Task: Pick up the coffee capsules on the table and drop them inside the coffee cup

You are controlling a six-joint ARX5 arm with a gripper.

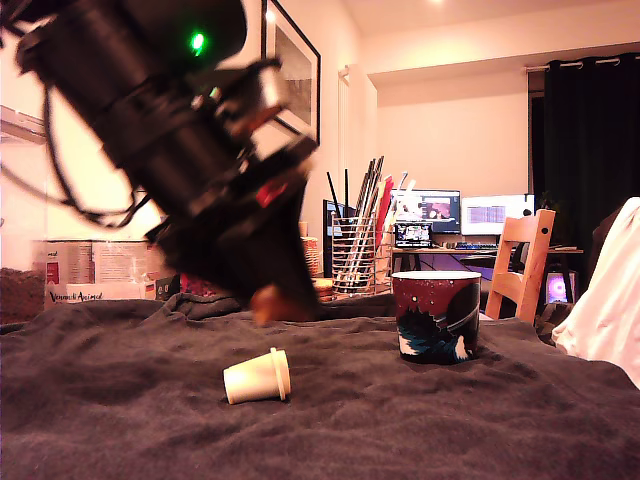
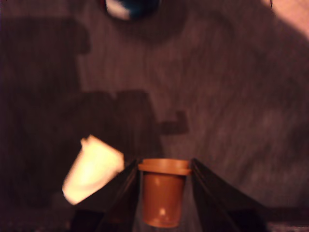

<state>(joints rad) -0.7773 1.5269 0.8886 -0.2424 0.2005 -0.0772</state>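
Observation:
My gripper (image 2: 163, 193) is shut on the terracotta brown capsule (image 2: 163, 195), whose flanged rim sits between the two dark fingers. In the exterior view the gripper (image 1: 275, 300) hangs just above the cloth, with the brown capsule (image 1: 266, 301) peeking out at its tip. The cream-white capsule (image 1: 258, 377) lies on its side on the dark cloth table (image 1: 120, 400), in front of the gripper; it shows blurred in the wrist view (image 2: 91, 169) beside the fingers. The maroon coffee cup (image 1: 436, 315) stands upright toward the exterior view's right, apart from the gripper. Only its base (image 2: 130, 7) shows in the wrist view.
A wire utensil holder (image 1: 355, 250) with sticks stands behind the table. Cardboard boxes (image 1: 95, 270) sit at the exterior view's back left. A white cloth (image 1: 610, 300) lies at the right edge. A wooden chair (image 1: 525, 260) and monitors stand far back.

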